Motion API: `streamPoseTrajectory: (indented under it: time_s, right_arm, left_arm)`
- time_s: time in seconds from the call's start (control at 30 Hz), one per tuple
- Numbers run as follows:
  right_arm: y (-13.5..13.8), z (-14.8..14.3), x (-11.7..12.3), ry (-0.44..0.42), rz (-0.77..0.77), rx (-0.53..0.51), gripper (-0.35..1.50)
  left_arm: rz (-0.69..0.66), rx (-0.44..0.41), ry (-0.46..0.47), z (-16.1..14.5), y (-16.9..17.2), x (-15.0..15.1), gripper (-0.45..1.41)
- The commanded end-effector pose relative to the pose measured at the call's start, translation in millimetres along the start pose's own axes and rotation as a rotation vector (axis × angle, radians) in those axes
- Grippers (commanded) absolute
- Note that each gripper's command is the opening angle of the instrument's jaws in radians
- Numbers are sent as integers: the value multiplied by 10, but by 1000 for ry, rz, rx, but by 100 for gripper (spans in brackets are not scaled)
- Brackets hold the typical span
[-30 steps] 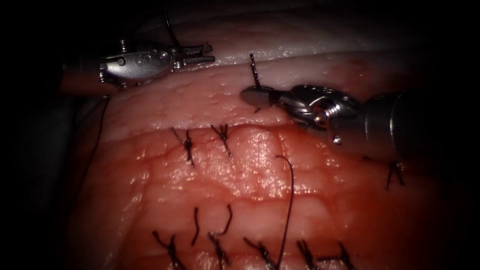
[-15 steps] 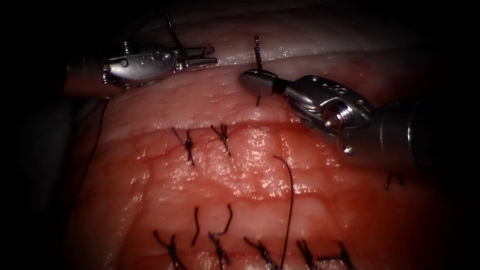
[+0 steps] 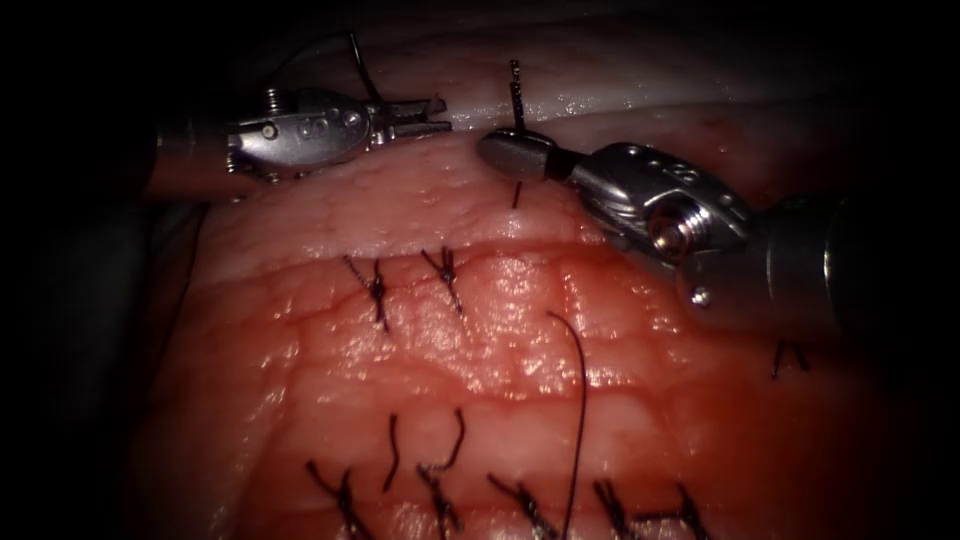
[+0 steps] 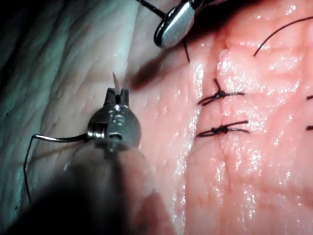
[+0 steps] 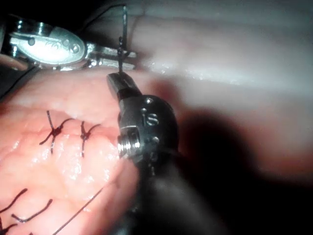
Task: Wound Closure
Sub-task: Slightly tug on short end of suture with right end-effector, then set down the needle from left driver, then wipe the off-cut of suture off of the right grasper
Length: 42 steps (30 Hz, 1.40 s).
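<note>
Found the left claw [image 3: 435, 108] closed on the curved needle [image 3: 362, 65] at the far, pale edge of the tissue [image 3: 330, 350]. Saw the needle arching up above that claw, clear of the tissue. In the left wrist view, noted a pale sharp point standing just past the shut claw [image 4: 118, 90], with the needle [image 4: 54, 139] sweeping out beside the wrist joint. Could not tell where along the curve the grip sat.

Found the right claw [image 3: 492, 152] clamped shut across a dark, upright piece of thread [image 3: 516, 90] just beside the left claw, tips apart. Saw the thread rising above the right claw and showing again below it, down at the tissue surface. Confirmed the same hold in the right wrist view: claw [image 5: 115, 81] pinched on the thread [image 5: 123, 29].

Noted tied stitches [image 3: 376, 288] nearer the endoscope, a loose long strand [image 3: 580, 400] lying over the wet red tissue, and short cut ends [image 3: 392, 450] below.

Made out stamped marks on the right tool's wrist housing in the right wrist view, too unclear to read.
</note>
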State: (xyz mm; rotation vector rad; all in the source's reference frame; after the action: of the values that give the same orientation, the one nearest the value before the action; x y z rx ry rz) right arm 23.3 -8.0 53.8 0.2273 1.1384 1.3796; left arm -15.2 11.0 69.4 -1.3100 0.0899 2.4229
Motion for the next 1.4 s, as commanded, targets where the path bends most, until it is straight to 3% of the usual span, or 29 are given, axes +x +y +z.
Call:
streamPoseTrajectory:
  time_s: [0.03,0.33,0.4,0.43,0.47,0.53,0.57,0.63,0.73,0.87,0.97,1.07,1.23,1.3,1.4]
  right_arm:
    - [-2,8,-1,5,3,4,-35]
    - [-7,5,2,33,6,12,-35]
    - [-6,4,2,43,-29,13,59]
    - [-6,4,2,50,-34,17,93]
    - [-5,3,3,65,-55,20,115]
    - [-2,1,5,86,-81,25,130]
    - [1,-2,8,95,-90,29,131]
    - [5,-6,13,101,-99,37,131]
    - [12,-15,22,97,-110,26,131]
    - [22,-30,38,105,-119,8,131]
    - [27,-38,42,111,-120,-6,131]
    - [36,-47,45,64,-132,-20,131]
    - [58,-65,44,-65,-166,-42,130]
    - [68,-75,38,-158,-113,-43,106]
    - [81,-92,27,-329,192,-86,71]
  left_arm:
    - [1,-2,3,8,-1,-1,-45]
    - [7,7,0,14,2,1,-45]
    - [6,9,-1,16,2,2,-45]
    - [5,10,-1,17,2,2,-45]
    - [5,11,-1,18,2,2,-45]
    - [4,13,-2,20,2,3,-45]
    - [4,13,-2,20,2,3,-40]
    - [4,18,-6,21,1,3,-1]
    - [4,40,-28,21,1,3,31]
    - [2,56,-35,21,3,4,71]
    - [-3,64,-29,19,3,7,89]
    - [-12,73,-18,16,2,12,103]
    - [-15,90,3,5,0,24,104]
    - [-21,101,16,-1,-1,31,104]
    - [-16,117,26,-10,-1,39,96]
